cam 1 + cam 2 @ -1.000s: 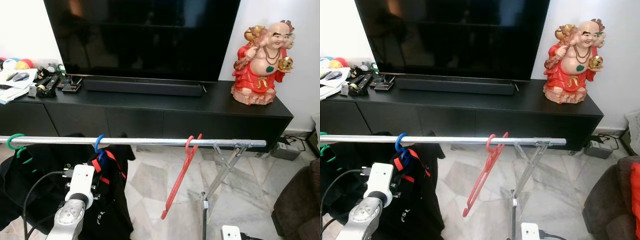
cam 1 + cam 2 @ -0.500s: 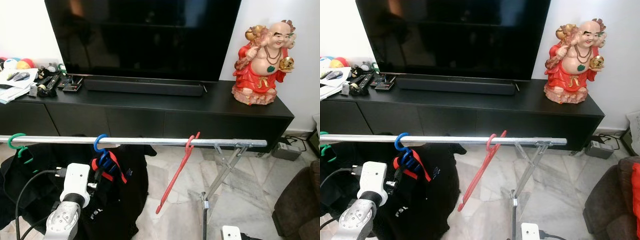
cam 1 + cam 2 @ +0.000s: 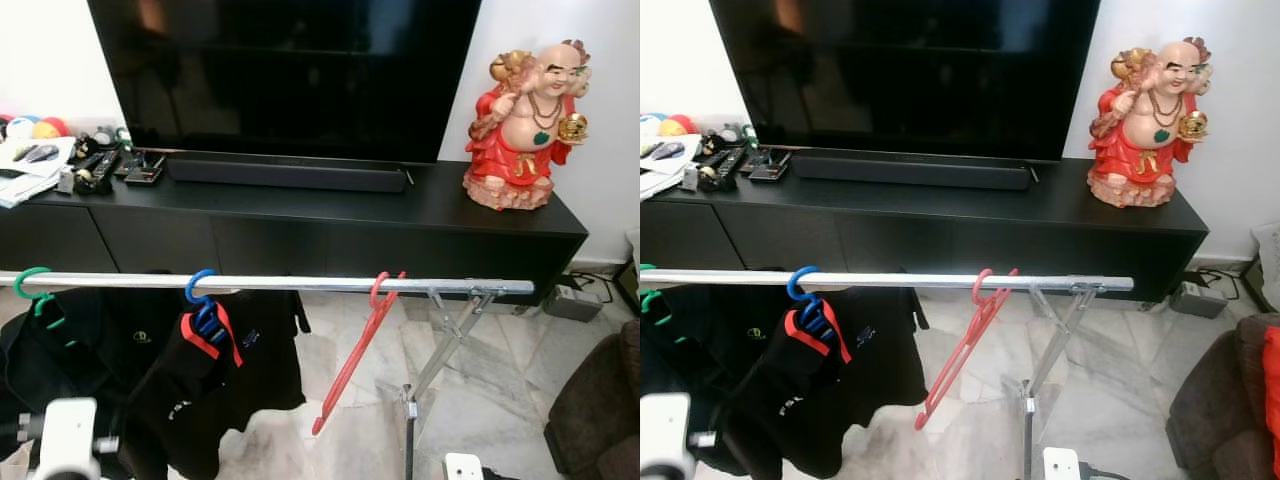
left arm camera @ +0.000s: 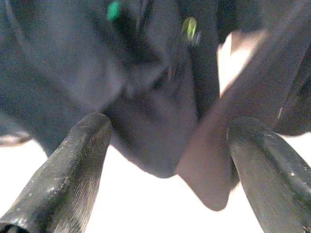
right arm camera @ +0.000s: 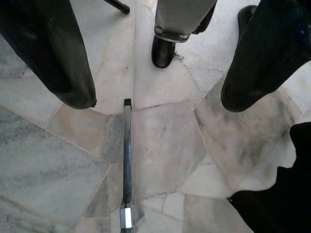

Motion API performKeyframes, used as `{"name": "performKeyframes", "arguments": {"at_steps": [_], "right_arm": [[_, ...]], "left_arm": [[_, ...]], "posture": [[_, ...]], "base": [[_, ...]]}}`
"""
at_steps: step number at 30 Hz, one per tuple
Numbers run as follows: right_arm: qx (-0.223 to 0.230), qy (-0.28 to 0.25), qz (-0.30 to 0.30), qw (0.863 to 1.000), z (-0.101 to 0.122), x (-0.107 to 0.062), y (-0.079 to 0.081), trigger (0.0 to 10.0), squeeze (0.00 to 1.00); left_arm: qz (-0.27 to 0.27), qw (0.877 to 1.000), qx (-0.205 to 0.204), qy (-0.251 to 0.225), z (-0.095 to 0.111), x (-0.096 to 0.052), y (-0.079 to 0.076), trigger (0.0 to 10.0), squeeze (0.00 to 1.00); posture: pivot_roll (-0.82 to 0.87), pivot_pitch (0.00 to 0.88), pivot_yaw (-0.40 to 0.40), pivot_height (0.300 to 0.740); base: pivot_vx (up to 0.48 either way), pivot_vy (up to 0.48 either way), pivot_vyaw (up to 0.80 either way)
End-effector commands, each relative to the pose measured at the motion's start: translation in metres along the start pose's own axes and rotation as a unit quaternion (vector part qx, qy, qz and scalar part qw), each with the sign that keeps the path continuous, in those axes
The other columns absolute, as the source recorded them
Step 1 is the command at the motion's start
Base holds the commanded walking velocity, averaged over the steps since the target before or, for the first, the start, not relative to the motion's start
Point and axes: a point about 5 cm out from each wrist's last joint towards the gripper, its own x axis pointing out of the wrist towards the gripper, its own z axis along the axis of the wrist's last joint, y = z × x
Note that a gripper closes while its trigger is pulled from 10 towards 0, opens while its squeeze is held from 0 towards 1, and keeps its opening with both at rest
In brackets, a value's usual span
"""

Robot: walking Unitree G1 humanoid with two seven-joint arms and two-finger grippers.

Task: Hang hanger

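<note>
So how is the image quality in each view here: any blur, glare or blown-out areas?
Eye views: sharp, evenly lit, faint reflection on the TV screen. Left wrist view: soft and blurred, black garment against a blown-out white background. Right wrist view: marble floor crisp, near fingers dark.

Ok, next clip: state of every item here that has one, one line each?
Blue hanger: hooked on rail, carrying black garment.
Red hanger: hooked on rail, bare, slanted.
Green hanger: hooked on rail.
TV: off.
Left gripper: open, empty.
Right gripper: open, empty.

left end of rail [image 3: 250, 283] cut off by frame edge; dark garment [image 4: 146, 97] blurred in left wrist view.
</note>
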Motion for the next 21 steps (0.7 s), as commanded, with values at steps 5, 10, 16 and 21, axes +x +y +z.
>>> {"name": "performKeyframes", "arguments": {"at_steps": [5, 10, 16, 21], "right_arm": [[-0.005, -0.001, -0.005, 1.000, -0.001, 0.000, -0.002, 10.0, 0.00], [-0.019, -0.006, 0.004, 1.000, 0.001, 0.000, 0.001, 10.0, 0.00], [-0.024, -0.005, 0.007, 1.000, 0.001, 0.000, 0.004, 10.0, 0.00], [-0.027, -0.002, 0.006, 1.000, -0.001, 0.000, 0.003, 10.0, 0.00]], "left_arm": [[-0.058, 0.986, 0.044, 0.151, -0.059, -0.015, -0.021, 10.0, 0.00], [-0.115, 0.966, 0.065, 0.220, -0.084, -0.023, -0.039, 10.0, 0.00], [-0.123, 0.955, 0.063, 0.263, -0.094, -0.026, -0.052, 10.0, 0.00], [-0.135, 0.953, 0.069, 0.261, -0.090, -0.019, -0.061, 10.0, 0.00]], "posture": [[0.14, 0.000, -0.011, 0.740], [0.13, 0.000, -0.012, 0.740], [0.12, 0.000, -0.008, 0.740], [0.12, 0.002, -0.011, 0.740]], "base": [[0.000, 0.000, 0.00], [0.000, 0.000, 0.32], [0.000, 0.000, 0.80], [0.000, 0.000, 0.80]]}}
